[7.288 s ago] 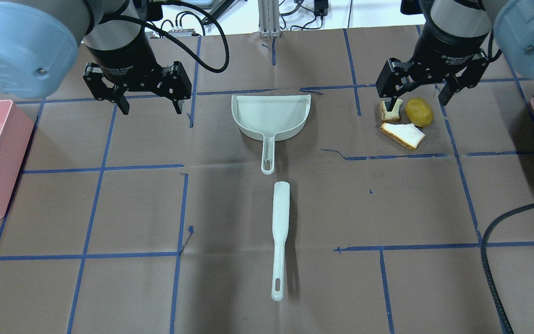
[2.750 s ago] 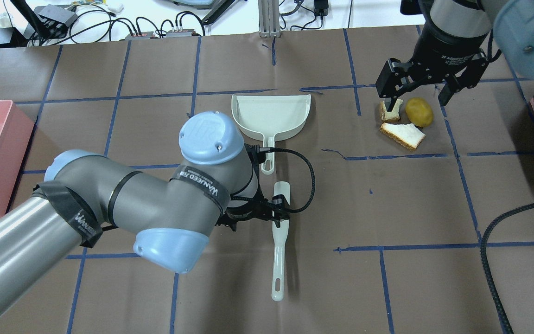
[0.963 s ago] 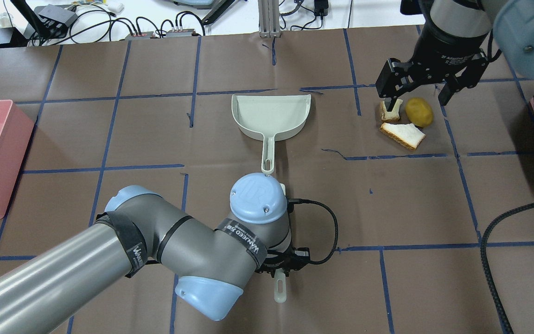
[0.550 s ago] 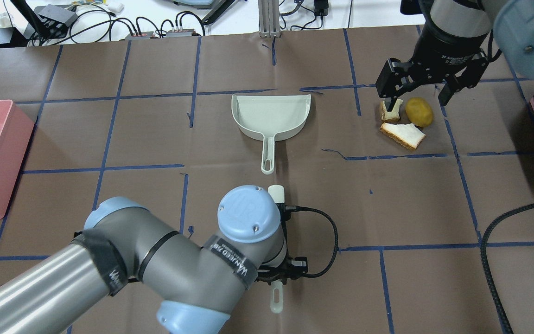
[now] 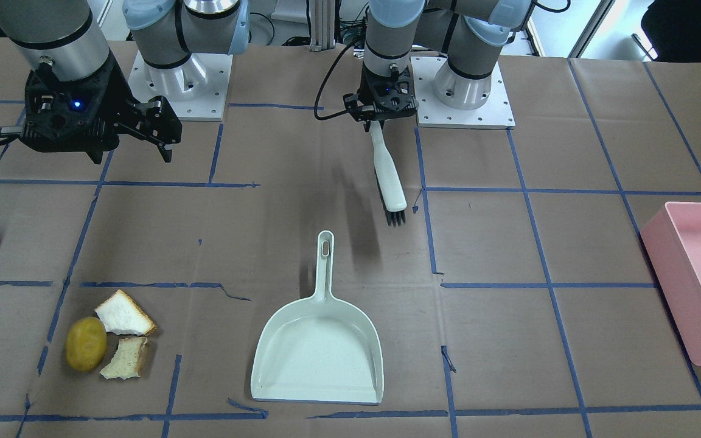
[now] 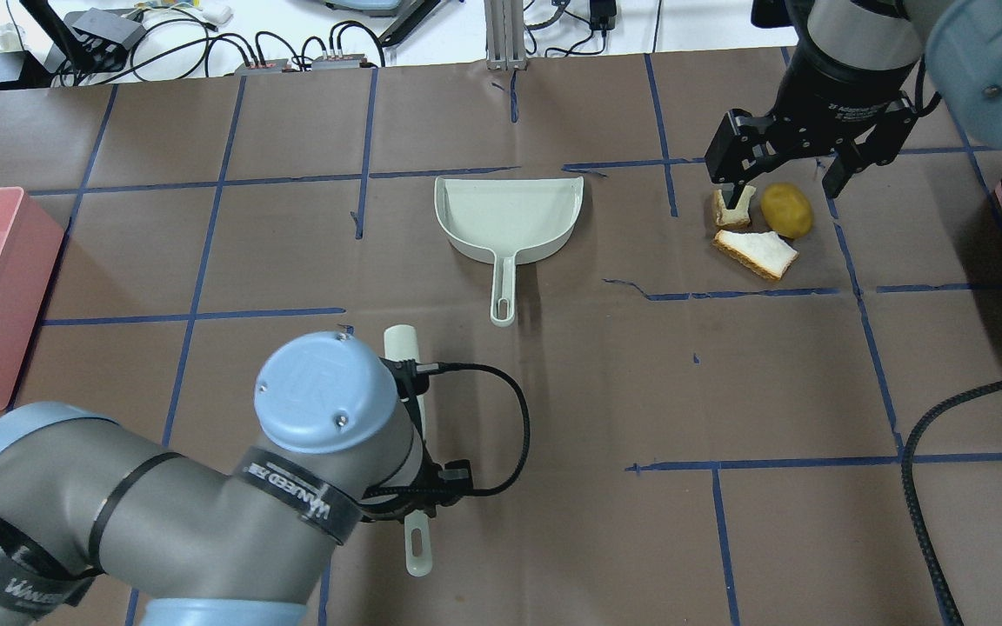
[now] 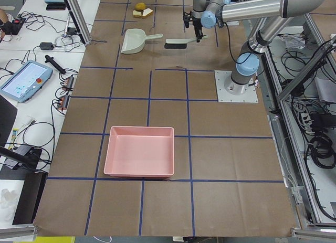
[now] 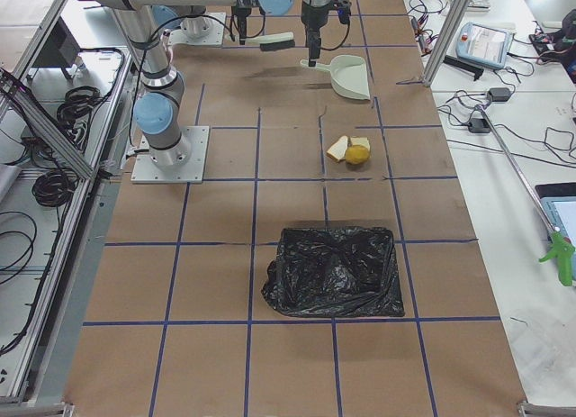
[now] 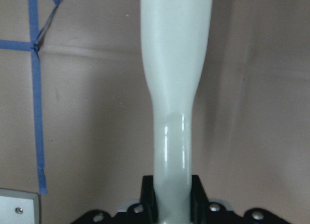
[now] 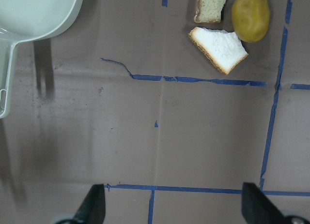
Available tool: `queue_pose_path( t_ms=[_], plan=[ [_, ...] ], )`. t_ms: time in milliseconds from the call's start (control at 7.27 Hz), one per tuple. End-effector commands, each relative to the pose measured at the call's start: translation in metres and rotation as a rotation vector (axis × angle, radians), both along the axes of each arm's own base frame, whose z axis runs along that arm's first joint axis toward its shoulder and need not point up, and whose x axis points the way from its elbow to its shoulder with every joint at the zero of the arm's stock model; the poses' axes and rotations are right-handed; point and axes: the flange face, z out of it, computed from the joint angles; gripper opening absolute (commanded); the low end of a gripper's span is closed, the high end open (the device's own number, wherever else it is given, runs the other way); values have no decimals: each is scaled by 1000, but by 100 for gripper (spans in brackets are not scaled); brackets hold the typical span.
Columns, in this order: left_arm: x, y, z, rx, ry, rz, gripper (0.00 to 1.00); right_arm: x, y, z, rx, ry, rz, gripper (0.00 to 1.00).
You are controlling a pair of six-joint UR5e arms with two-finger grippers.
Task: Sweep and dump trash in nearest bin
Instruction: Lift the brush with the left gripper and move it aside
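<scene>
The left gripper [image 9: 170, 207] is clamping the brush [image 5: 388, 173] by its handle, with the fingers [image 9: 147, 204] pressing on both sides. The brush is pointing away from the robot's base, bristles foremost, and appears to be hanging clear of the table. The dustpan [image 6: 510, 213] is lying just beyond the bristles. The trash, a potato [image 5: 86, 344] and two bread pieces [image 5: 124, 315] [image 5: 126, 359], is sitting well to the robot's right, past the dustpan. The right gripper [image 6: 784, 169] is hovering short of it, fingers apart and empty. The black bin [image 8: 333, 271] is lying nearer the trash than the pink bin [image 5: 676, 292].

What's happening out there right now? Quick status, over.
Left gripper shut on brush, off the table. Right gripper open, empty. Potato, two bread pieces unswept; dustpan untouched. Nothing blocking.
</scene>
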Motion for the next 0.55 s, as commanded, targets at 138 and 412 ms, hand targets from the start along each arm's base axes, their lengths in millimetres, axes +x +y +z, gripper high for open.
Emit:
queue_pose_path(
  t_ms=[138, 412],
  plan=[
    [62, -72, 49, -13, 20, 15, 15, 0, -1, 2, -7, 0, 0, 100],
    [91, -89, 59, -28, 17, 7, 18, 0, -3, 4, -11, 3, -4, 100]
  ],
)
